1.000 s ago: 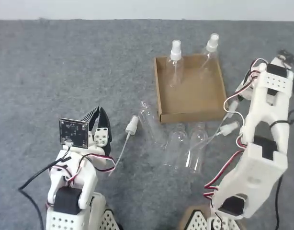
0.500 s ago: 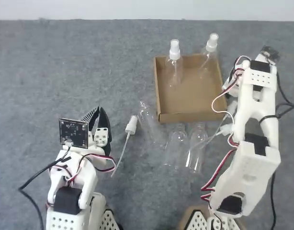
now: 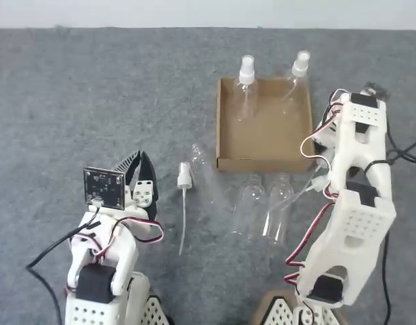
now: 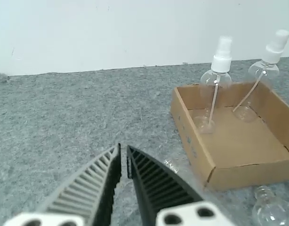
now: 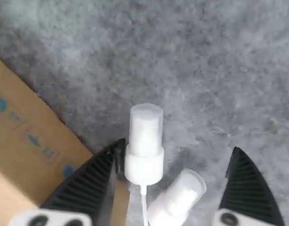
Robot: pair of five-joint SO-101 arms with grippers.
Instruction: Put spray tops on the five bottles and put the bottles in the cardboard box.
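1. At the right gripper (image 5: pixel 177 153): hangs low over the grey carpet (image 3: pixel 93 88) just off the side of the cardboard box (image 5: pixel 27 136), jaws spread wide and clasping nothing. Brackets a spray top (image 5: pixel 145 141), one finger just beside its collar, with a second spray top (image 5: pixel 178 205) lying close by. Probably opens that far to take one top without catching the other.
2. At the left gripper (image 4: pixel 123 149): sits back near its own base, jaws all but closed with a thin slit between them, empty. Seems parked there to leave the middle ground free.
3. Inside the cardboard box: holds one capped bottle (image 3: pixel 246 84) and another capped bottle (image 3: pixel 297 78), both upright against the far wall, likely set back to save floor for three more.
4. Just in front of the box: shows three uncapped bottles (image 3: pixel 247 203) on their sides, necks toward the box, so open for fitting.
5. Beside the leftmost of them: shows a third spray top (image 3: pixel 184 177), long tube trailing, within likely reach of the left arm.
6. By this count: two of five done; looks like picking up a top comes next.
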